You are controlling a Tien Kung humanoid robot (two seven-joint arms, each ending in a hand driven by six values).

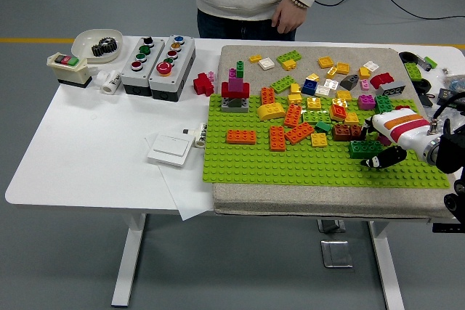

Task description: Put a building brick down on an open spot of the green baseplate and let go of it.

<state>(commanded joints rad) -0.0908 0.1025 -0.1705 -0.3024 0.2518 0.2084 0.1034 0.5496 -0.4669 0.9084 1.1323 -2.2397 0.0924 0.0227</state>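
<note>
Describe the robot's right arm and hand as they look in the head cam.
The right hand has a white shell with an orange band and a red band across it, and black fingers with small white marks at the tips. Behind it the right arm is black with a metallic wrist ring. The left arm is out of view.
</note>
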